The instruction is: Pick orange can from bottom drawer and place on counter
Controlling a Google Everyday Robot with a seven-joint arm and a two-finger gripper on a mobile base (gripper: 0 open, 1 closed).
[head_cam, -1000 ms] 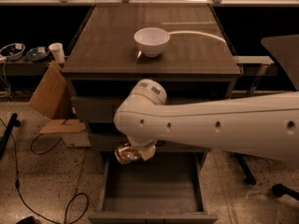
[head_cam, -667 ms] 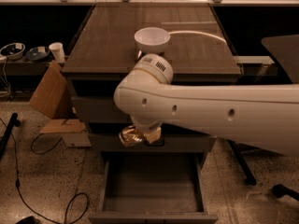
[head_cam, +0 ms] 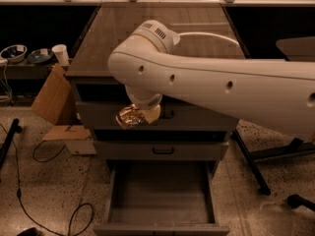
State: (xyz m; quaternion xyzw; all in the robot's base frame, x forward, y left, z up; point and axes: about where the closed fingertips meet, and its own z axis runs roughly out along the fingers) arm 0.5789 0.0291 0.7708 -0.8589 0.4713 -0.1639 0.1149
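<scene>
The bottom drawer (head_cam: 160,225) is pulled open at the foot of the grey cabinet, and its plain grey inside holds nothing I can see. My gripper (head_cam: 134,116) hangs under the big white arm (head_cam: 211,87), in front of the top drawer's face and just below the counter's edge. It is shut on the orange can (head_cam: 127,118), a shiny golden-orange shape held in the air. The counter (head_cam: 113,38) is the glossy wood-grain top behind and above the gripper. The arm hides much of it.
The middle drawer (head_cam: 162,150) is shut and has a dark handle. A cardboard box (head_cam: 51,95) leans by the cabinet's left side. A white cup (head_cam: 61,54) and bowls (head_cam: 14,53) stand on the low shelf at left. Cables (head_cam: 49,181) lie on the floor. A chair base (head_cam: 295,146) is at right.
The arm has risen, carrying the can from the middle drawer's level up to the top drawer's face. It now covers the white bowl on the counter.
</scene>
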